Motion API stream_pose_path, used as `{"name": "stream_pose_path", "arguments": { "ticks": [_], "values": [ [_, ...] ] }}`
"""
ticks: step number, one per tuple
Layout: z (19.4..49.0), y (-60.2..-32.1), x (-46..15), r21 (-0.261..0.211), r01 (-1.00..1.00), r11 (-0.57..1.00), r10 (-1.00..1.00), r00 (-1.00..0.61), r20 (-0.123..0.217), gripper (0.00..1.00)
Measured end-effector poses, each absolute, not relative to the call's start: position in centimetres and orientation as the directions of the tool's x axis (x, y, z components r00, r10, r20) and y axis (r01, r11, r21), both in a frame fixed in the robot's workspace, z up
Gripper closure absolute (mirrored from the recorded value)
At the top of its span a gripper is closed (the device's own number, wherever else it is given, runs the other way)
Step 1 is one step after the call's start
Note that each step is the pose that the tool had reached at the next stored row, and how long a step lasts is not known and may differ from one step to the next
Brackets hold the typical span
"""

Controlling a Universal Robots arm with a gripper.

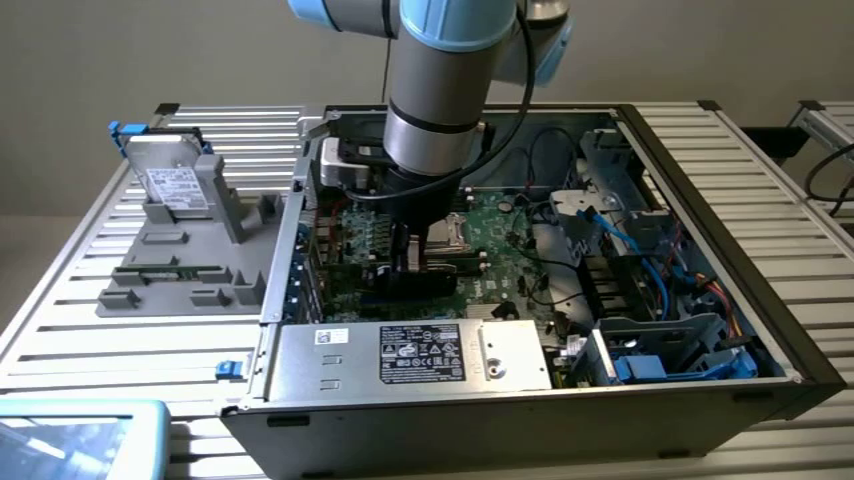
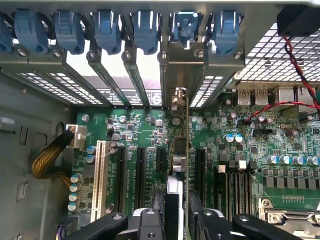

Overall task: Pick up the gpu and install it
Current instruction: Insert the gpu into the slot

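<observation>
The gpu (image 2: 179, 150) shows edge-on in the wrist view, standing upright over the green motherboard (image 2: 250, 145) between the black expansion slots. Its silver end bracket (image 2: 181, 70) lies against the rear slot openings of the case. My gripper (image 2: 176, 217) is opening at the card's near end, with a black finger (image 2: 147, 222) on each side. In the exterior view my gripper (image 1: 407, 250) reaches down inside the open computer case (image 1: 747, 300), and the card's dark body (image 1: 400, 288) sits just below it on the exterior view's left part of the motherboard (image 1: 501, 235).
Blue slot latches (image 2: 105, 30) line the rear wall. Yellow cables (image 2: 47, 160) and red-black wires (image 2: 295, 60) flank the card. A power supply (image 1: 414, 355) fills the case front. Outside the case, a grey holder (image 1: 174, 270) carries a silver drive (image 1: 171, 180).
</observation>
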State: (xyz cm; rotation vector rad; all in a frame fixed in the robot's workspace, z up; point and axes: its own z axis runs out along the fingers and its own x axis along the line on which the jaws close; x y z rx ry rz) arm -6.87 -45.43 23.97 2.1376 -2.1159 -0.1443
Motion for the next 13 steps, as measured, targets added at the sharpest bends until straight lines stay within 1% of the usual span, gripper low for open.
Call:
{"name": "stream_pose_path", "arguments": {
  "ticks": [1, 2, 8, 13],
  "values": [
    [24.0, -45.4, -6.9, 0.159, -0.987, -0.008, -1.0, 0.012, 0.024, 0.64],
    [24.1, -45.4, -6.9, 0.159, -0.987, -0.008, -1.0, 0.012, 0.023, 0.57],
    [24.3, -45.4, -6.8, 0.155, -0.988, -0.008, -1.0, 0.012, 0.024, 0.57],
    [25.6, -45.4, -6.6, 0.146, -0.989, -0.008, -1.0, 0.012, 0.024, 0.57]
  ]
}}
